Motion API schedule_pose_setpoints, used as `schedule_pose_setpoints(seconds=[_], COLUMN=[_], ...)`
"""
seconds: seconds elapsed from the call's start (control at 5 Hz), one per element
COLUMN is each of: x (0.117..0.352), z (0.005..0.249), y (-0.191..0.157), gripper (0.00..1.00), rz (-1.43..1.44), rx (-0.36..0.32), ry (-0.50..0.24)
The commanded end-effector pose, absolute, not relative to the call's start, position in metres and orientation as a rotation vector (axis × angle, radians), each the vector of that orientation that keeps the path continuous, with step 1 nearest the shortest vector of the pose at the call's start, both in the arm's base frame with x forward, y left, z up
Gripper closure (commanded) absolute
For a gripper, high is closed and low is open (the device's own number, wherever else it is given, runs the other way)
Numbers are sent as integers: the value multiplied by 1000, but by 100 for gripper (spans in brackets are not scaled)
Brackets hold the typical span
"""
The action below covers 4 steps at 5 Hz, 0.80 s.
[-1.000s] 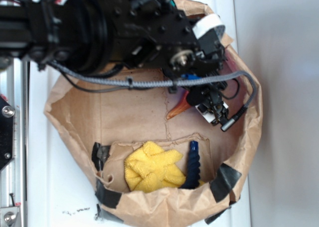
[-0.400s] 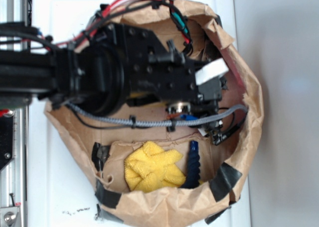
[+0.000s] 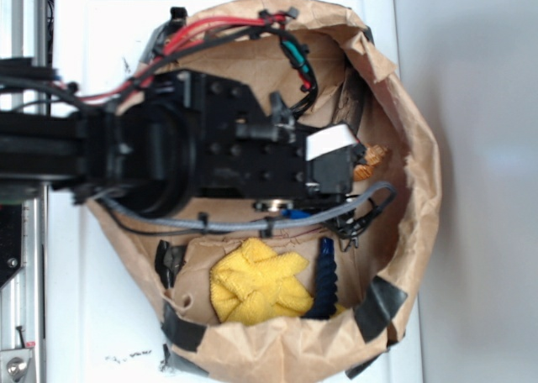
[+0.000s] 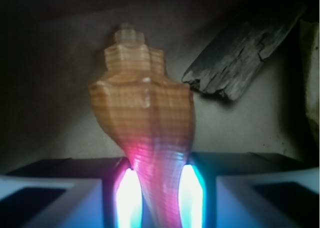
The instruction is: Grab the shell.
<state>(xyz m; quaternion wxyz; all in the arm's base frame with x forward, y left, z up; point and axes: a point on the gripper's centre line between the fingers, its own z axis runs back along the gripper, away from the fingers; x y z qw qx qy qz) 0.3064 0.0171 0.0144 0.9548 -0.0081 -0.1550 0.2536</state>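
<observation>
The gripper (image 4: 159,195) was closed on the shell (image 4: 145,123): in the wrist view its two fingers (image 4: 127,195) pressed against either side of the shell's narrow tapering end, lit pink and blue there, while the knobbly wide end pointed away from the camera. In the exterior view only a small orange-brown bit of that shell (image 3: 372,156) showed past the black gripper (image 3: 357,163) near the right wall of the paper bag (image 3: 412,190), whether it rested on the bag's floor or was lifted could not be told.

There was one shell, one yellow cloth (image 3: 256,282) and one dark blue twisted piece (image 3: 325,275), the two lying side by side and touching near the bag's lower edge. A single grey, splintered strip (image 4: 240,53) (a torn scrap, its material unclear) lay just right of the shell in the wrist view. The arm (image 3: 193,152) reached across the upper half of the bag from the left.

Compared with a second before, the arm had swung lower and leftward over the bag, and the shell's long point, then seen at the bag's middle, was now hidden by the gripper. The cloth and blue piece had not moved.
</observation>
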Motion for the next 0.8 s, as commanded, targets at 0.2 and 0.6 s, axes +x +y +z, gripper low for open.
schedule_pose_setpoints(seconds=[0.2, 0.6], x=[297, 286], z=[78, 129], y=[14, 19], gripper=[100, 100], rz=[502, 501], rx=[-160, -199], ry=[-352, -342])
